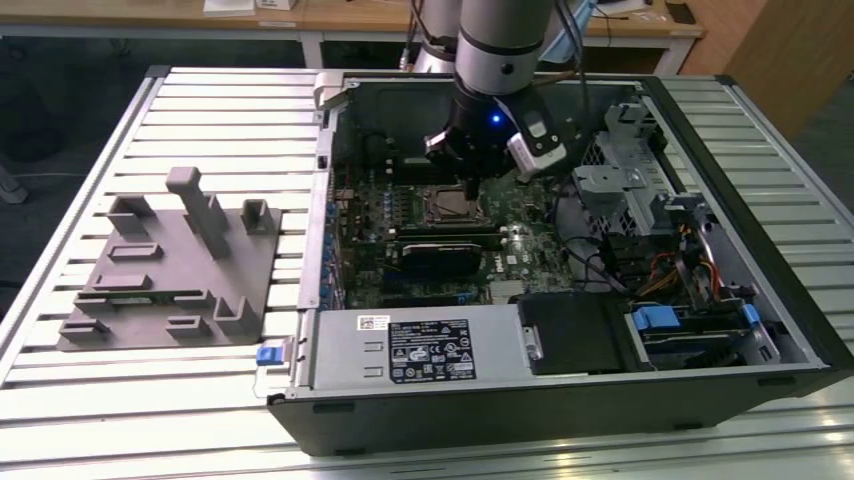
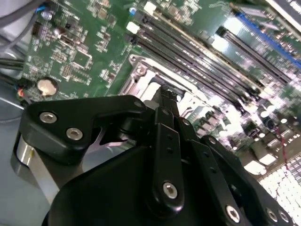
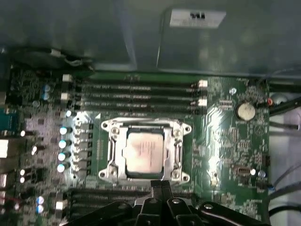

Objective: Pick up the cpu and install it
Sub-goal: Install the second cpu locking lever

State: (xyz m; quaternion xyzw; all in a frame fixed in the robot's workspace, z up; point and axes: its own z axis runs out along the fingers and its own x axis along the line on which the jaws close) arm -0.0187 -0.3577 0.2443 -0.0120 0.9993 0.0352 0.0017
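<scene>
The cpu [image 3: 145, 151], light, rigid and fragile, sits in its socket [image 3: 113, 153]; the gripper's [image 3: 161, 186] empty fingers are closed together, and any hold belongs on the chip's edges.

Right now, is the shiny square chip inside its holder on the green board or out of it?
In. In the first wrist view the cpu lies flat within the metal-rimmed socket frame, with the hand just beside it.

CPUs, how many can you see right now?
1. The cpu lies in the socket frame on the motherboard, just ahead of the gripper. Others could be hidden.
</scene>
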